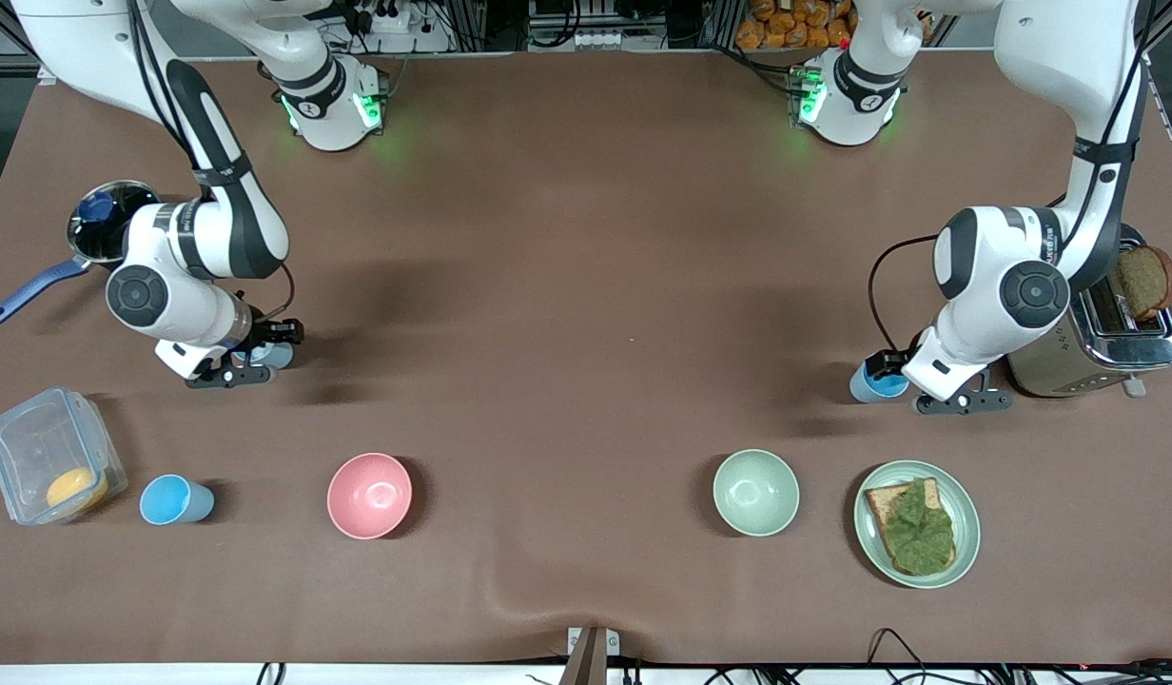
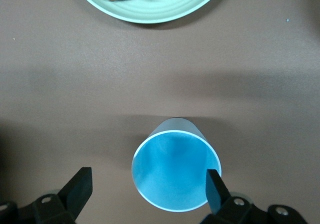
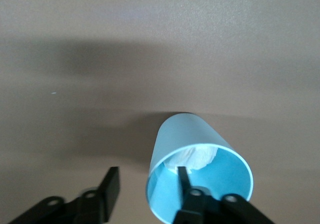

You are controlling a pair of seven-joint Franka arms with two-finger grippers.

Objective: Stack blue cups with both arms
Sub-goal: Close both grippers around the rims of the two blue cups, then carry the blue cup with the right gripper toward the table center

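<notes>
A blue cup [image 1: 876, 382] stands on the table at the left arm's end. My left gripper [image 1: 962, 402] is low beside it. In the left wrist view it [image 2: 148, 189] is open, and the cup [image 2: 175, 169] sits between the fingers, close against one fingertip [image 2: 215, 186]. A second blue cup [image 1: 274, 356] is at my right gripper [image 1: 236, 373]. In the right wrist view this gripper [image 3: 148, 189] is open. One finger [image 3: 184, 181] is inside the cup [image 3: 192, 139] and the other is outside its wall. Something white lies in the cup. A third blue cup [image 1: 175, 499] sits near the clear container.
A pink bowl [image 1: 369, 495] and a pale green bowl [image 1: 755, 492] sit nearer the camera. A green plate [image 1: 966, 518] holds toast with lettuce. A toaster [image 1: 1109, 338] stands by the left arm. A clear container [image 1: 44, 447] and a pot [image 1: 106, 224] are at the right arm's end.
</notes>
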